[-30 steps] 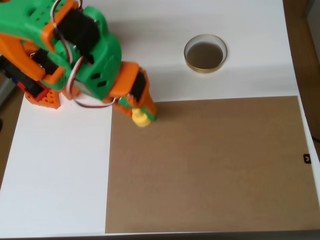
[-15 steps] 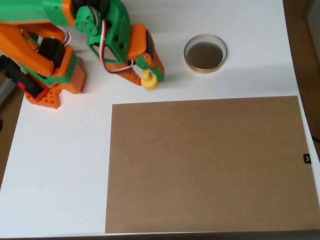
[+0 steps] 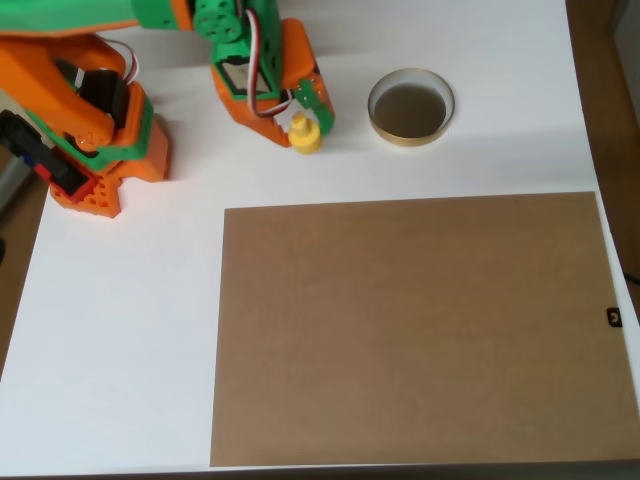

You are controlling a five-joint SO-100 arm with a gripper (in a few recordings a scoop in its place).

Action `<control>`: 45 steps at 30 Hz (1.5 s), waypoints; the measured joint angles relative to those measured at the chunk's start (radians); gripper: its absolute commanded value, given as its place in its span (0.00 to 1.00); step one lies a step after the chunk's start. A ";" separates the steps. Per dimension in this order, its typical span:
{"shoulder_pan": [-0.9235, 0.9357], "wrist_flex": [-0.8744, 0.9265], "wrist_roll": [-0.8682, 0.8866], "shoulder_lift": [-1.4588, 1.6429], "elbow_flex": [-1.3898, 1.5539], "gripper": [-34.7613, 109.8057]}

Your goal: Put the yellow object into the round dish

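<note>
Overhead view: hand (image 3: 303, 115) pinching yellow object (image 3: 304, 134), knob up; round dish (image 3: 411, 107) off to picture-right, slightly higher, near yet apart.

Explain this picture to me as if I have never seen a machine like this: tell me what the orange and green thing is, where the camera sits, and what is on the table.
The camera looks straight down from above. The orange and green machine at the top left is a small robot arm; its gripper, a two-finger claw, is closed on a small bright yellow plastic piece. To the right of it, apart, a small shallow round dish with a tan-gold rim sits with nothing in it. That is where the piece should go. Both are over a white table, and a large flat brown rectangular sheet covers much of it.
</note>
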 measured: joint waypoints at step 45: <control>-0.256 0.034 0.021 -0.819 -0.770 0.24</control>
